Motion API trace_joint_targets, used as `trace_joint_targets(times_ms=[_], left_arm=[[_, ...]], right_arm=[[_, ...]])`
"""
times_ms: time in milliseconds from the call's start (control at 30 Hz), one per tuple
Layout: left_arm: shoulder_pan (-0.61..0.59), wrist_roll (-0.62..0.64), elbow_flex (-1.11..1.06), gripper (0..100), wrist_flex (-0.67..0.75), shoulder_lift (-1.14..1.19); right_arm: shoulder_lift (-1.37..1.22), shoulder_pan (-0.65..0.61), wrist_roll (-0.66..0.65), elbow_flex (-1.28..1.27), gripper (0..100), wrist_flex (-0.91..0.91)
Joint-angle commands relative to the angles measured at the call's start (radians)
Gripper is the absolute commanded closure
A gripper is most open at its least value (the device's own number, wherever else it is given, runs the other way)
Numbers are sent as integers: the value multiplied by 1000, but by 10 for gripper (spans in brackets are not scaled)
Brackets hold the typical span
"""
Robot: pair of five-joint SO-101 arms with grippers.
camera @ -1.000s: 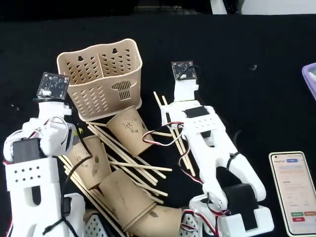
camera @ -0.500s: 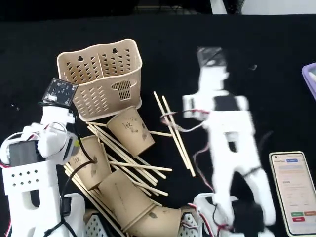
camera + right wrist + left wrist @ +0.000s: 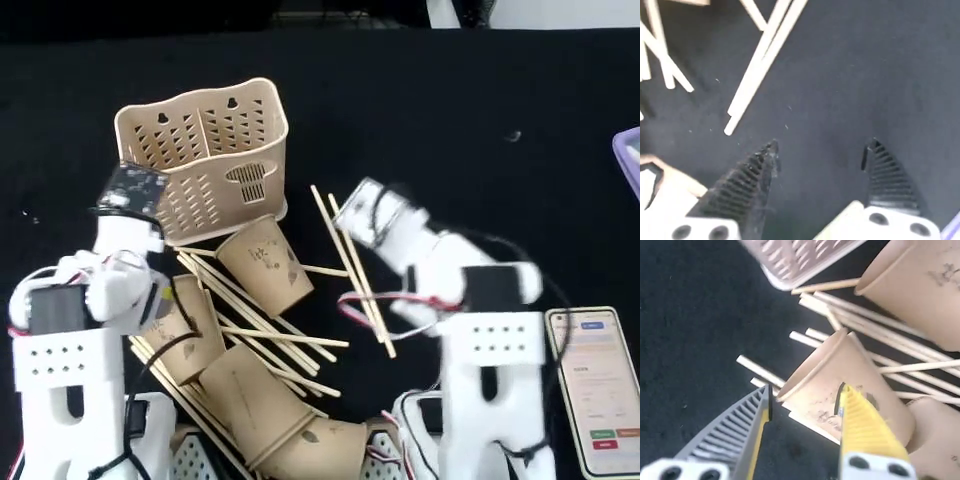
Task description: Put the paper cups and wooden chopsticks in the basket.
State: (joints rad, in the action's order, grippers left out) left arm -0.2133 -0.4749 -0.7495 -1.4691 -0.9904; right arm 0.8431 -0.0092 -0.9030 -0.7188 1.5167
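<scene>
**Left jaws at cup rim — right arm over bare cloth**

Left gripper [image 3: 805, 390] part open, holding nothing. The paper cup [image 3: 832, 365] lies on its side with its rim edge between the jaws, long axis running away from them across loose chopsticks [image 3: 875, 322]. The basket [image 3: 205, 150] sits just beyond. Right gripper [image 3: 822, 145] open, empty — chopstick pair [image 3: 762, 62] ahead on the black table [image 3: 480, 90].

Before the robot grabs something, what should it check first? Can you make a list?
1. Left gripper open: ok.
2. Paper cup lined up with it: ok, rim end between the fingers.
3. Cup free of chopsticks: cannot tell, several lie against it.
4. Basket upright, mouth open: ok.
5. Right gripper open: ok.
6. Right gripper over the chopstick pair: not ok, bare table below it.
</scene>
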Motion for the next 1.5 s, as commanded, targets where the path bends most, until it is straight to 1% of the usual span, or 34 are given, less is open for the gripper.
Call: trace_joint_targets(times_ms=[0,67,133,233,333,400,467,567,633,733,967,1133,1233,1333,1467], left_arm=[[87,72,56,770,14,-3],[99,101,61,770,17,-3],[104,126,70,770,18,-3],[104,163,84,770,63,-3],[105,209,71,770,163,-3],[120,265,56,767,227,-2],[177,322,42,765,245,-2],[298,347,21,764,250,-2],[349,348,-1,764,270,0],[355,348,-58,764,365,0],[357,348,-234,764,634,-2],[364,341,-340,763,767,-2],[357,341,-369,763,818,-2],[349,341,-374,764,825,-3],[286,347,-366,766,829,-12]], right_arm=[[61,-176,127,-211,723,-203],[62,-262,247,-305,723,-324],[64,-336,331,-377,724,-416],[65,-394,407,-432,724,-497],[65,-425,450,-446,723,-545],[65,-420,479,-452,724,-566],[65,-385,517,-461,725,-592],[65,-302,609,-503,725,-680],[65,-252,652,-535,724,-730],[65,-210,660,-553,724,-738],[65,-201,658,-578,724,-744],[65,-206,657,-587,724,-746],[65,-206,657,-587,724,-746],[65,-204,657,-587,724,-746],[65,-206,657,-587,724,-746]])
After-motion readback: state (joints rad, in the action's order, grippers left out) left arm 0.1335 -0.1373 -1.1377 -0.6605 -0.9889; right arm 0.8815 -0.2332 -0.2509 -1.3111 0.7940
